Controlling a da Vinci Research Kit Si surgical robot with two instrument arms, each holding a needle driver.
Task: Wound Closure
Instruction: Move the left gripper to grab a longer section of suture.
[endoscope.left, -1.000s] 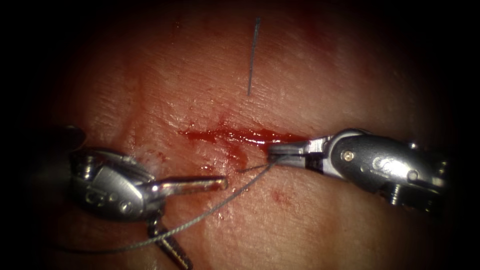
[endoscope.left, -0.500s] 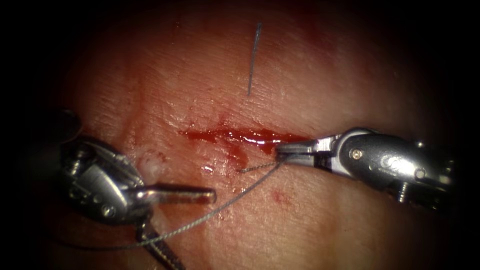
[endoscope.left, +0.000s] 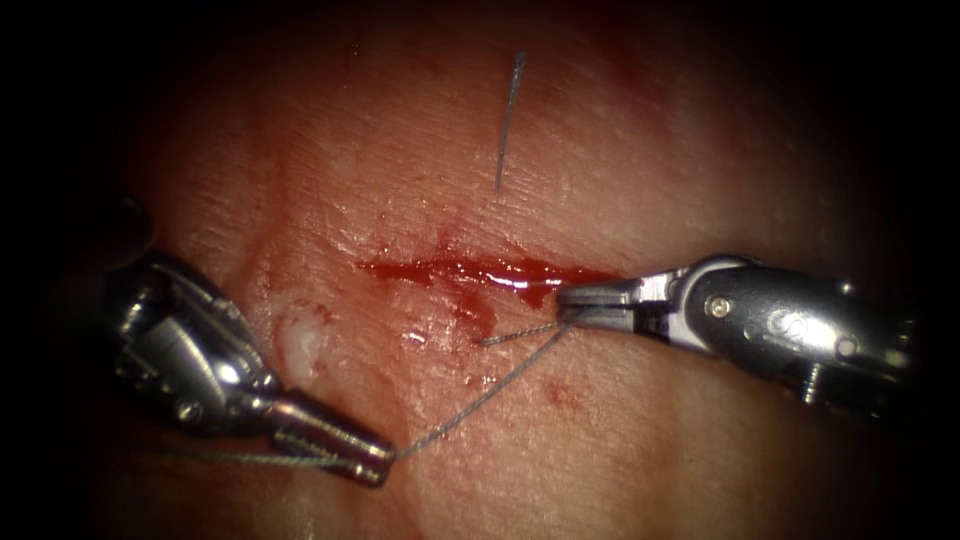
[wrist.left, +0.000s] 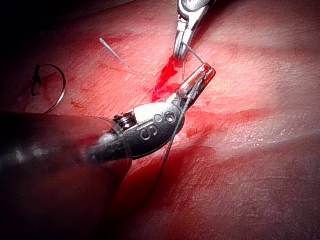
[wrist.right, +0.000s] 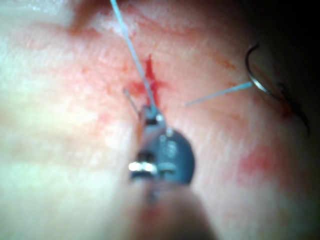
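Left tool (endoscope.left: 375, 462) jaws and right tool (endoscope.left: 575, 297) jaws both gripped the thin grey thread (endoscope.left: 480, 395), strand taut between; curved steel needle (wrist.left: 52, 90) lay free on the pink tissue (endoscope.left: 650, 180).

The two polished silver metal jawed tools gleam: the left one (endoscope.left: 345, 455) has ridged, glossy jaws and a scuffed, brushed-steel wrist with small screws; the right one (endoscope.left: 585, 297) shows smooth, satin grey metal with bright highlights. The fine grey twisted thread (endoscope.left: 480, 395) looks wiry and faintly braided, with a dull sheen. The pale pink, moist pork tissue (endoscope.left: 650, 430) is finely creased and slightly rough, wet-glossy near the narrow dark red cut (endoscope.left: 480, 270), where the shiny red fluid (endoscope.left: 530, 283) pools. The thin curved dark metal needle (wrist.left: 55, 90) looks smooth, wiry and shiny
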